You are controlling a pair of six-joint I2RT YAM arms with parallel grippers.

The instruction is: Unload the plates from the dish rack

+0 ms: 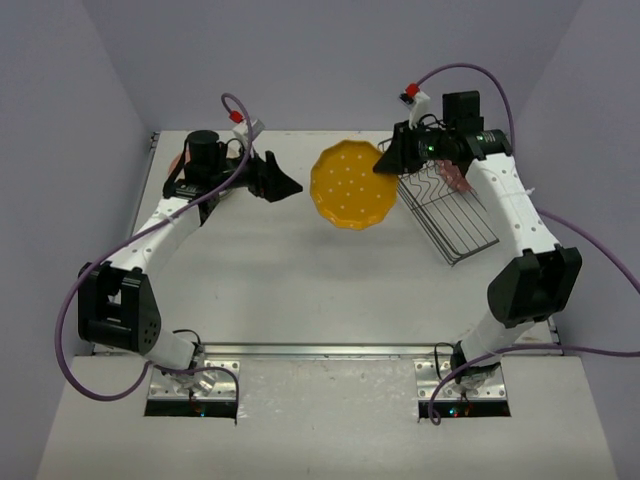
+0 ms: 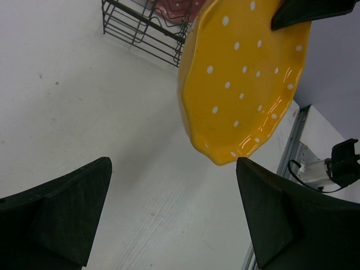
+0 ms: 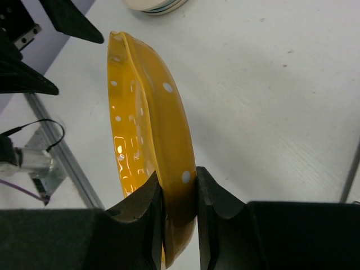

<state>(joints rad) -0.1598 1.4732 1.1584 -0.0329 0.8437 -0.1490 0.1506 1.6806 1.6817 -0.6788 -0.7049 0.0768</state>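
Yellow-orange glaze, white dots: one yellow plate point(image 3: 147, 129), pinched at its scalloped rim.

- Right gripper point(image 3: 180, 194): both dark fingers pressed to opposite faces of the rim, with only the plate's thickness between them. Firm hold. The plate stands out from the fingers edge-on in the right wrist view.
- From above, the yellow plate point(image 1: 352, 185) hangs with its dotted face up toward the camera, just left of the right gripper point(image 1: 392, 160) and in the gap between the two arms. It looks to be clear of the white table point(image 1: 300, 290).
- Dish rack point(image 1: 455, 220): dark wire, lying on the table just right of the held plate and under the right wrist. A pink plate point(image 2: 175, 8) with white dots sits in it behind the wires of the dish rack point(image 2: 140, 28).
- Left gripper point(image 2: 173, 169): jaws spread wide with nothing between them, facing the yellow plate point(image 2: 242, 84) from a short way off and not touching it. In the top view the left gripper point(image 1: 285, 185) sits just left of the plate's rim.
- Stack of plates point(image 3: 154, 4): cream with a bluish band, flat on the table at the far side. Only its edge shows, and I cannot count the plates.
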